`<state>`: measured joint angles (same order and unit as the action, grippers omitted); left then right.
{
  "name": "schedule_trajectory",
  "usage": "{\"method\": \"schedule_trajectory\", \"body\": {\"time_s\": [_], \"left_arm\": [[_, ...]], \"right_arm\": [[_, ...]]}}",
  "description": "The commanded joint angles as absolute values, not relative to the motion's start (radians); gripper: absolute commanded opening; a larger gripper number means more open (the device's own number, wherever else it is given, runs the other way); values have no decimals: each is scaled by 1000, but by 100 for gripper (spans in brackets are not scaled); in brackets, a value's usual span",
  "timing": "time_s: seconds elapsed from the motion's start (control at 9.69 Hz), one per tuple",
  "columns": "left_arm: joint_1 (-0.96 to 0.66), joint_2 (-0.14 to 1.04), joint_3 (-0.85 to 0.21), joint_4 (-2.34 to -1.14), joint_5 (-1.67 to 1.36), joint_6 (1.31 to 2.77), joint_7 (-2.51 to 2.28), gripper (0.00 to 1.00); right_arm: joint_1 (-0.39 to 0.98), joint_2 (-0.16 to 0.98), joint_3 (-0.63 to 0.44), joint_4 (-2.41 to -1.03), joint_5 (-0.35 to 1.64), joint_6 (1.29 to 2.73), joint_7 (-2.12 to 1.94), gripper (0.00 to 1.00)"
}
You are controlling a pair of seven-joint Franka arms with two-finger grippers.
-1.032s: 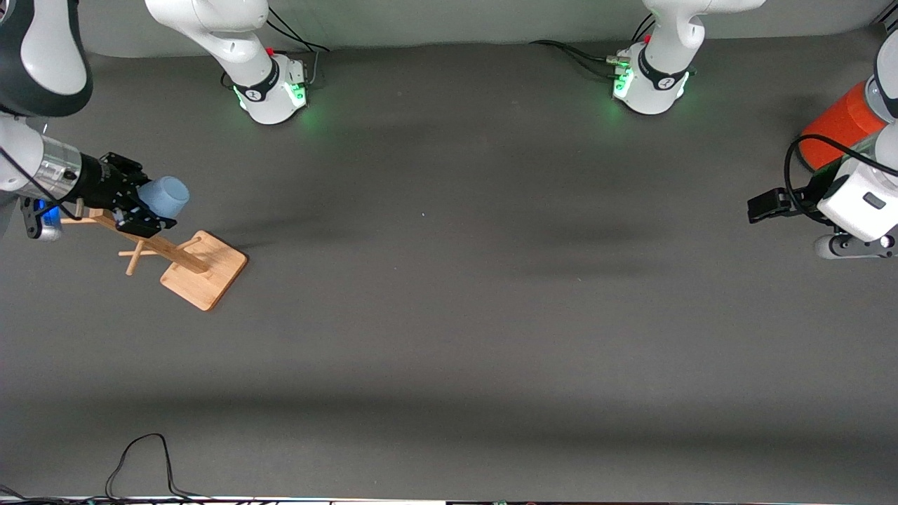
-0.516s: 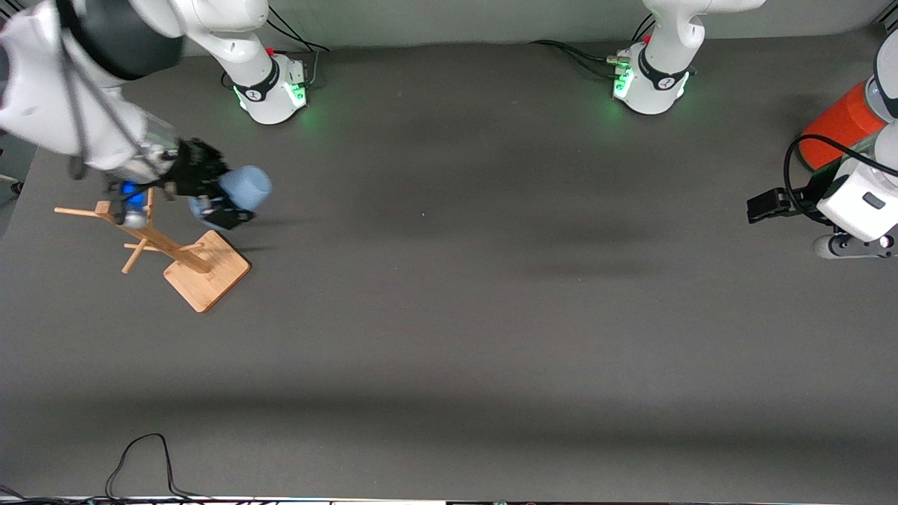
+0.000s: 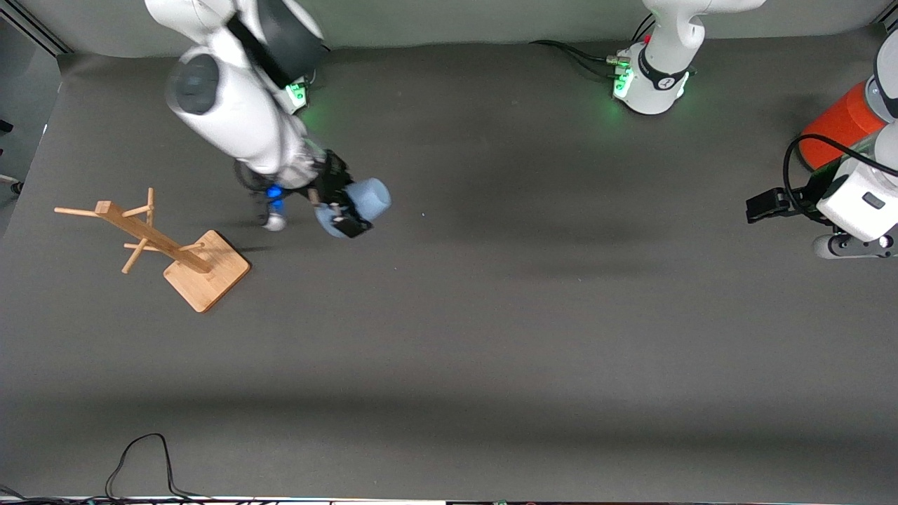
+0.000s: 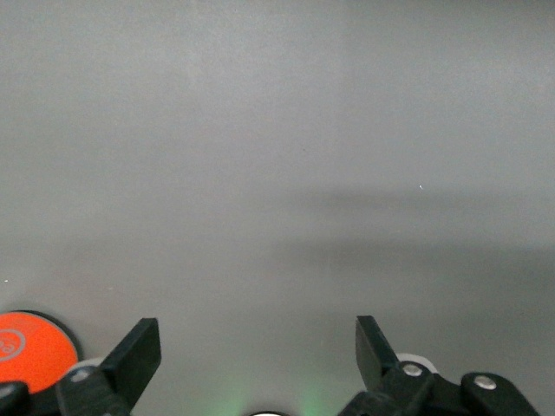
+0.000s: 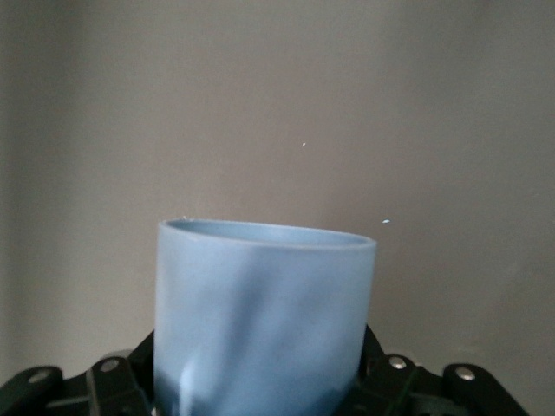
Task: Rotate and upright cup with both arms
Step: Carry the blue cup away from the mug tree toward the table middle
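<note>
The light-blue cup is held in the air, lying sideways, with one end pointing toward the left arm's end of the table. My right gripper is shut on it, over the bare table between the wooden rack and the table's middle. In the right wrist view the cup fills the space between the black fingers of the right gripper. My left gripper waits near the left arm's end of the table, open and empty, as the left wrist view shows.
A wooden peg rack stands on its square base toward the right arm's end. An orange-red can stands at the left arm's end, partly hidden by that arm; it also shows in the left wrist view. A black cable lies at the near edge.
My right arm has swung from over the peg rack toward the table's middle, carrying the cup. The left arm has not moved.
</note>
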<state>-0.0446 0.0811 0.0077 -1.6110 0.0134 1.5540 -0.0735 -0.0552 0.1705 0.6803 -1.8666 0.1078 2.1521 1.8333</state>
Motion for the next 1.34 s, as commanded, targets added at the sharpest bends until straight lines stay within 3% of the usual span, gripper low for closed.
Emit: {"method": "schedule_trajectory", "body": {"time_s": [0.0, 0.41, 0.93, 1.03, 1.13, 1.24], "left_arm": [[-48, 86, 11, -1597, 3, 1545, -64, 100], [-49, 90, 11, -1597, 2, 1548, -64, 100], [-49, 91, 11, -1597, 2, 1548, -64, 100], [-49, 91, 11, -1597, 2, 1548, -64, 100], [-49, 94, 11, -1597, 2, 1548, -63, 100], [-48, 94, 11, -1597, 2, 1548, -63, 100]], "right_arm": [[41, 352, 727, -1801, -106, 2226, 2047, 65], [251, 676, 723, -1654, -541, 2226, 2463, 66], [353, 914, 719, -1585, -779, 2226, 2724, 66], [376, 929, 712, -1565, -778, 2226, 2738, 75], [380, 934, 698, -1565, -779, 2226, 2740, 93], [380, 934, 696, -1563, -790, 2227, 2744, 100]]}}
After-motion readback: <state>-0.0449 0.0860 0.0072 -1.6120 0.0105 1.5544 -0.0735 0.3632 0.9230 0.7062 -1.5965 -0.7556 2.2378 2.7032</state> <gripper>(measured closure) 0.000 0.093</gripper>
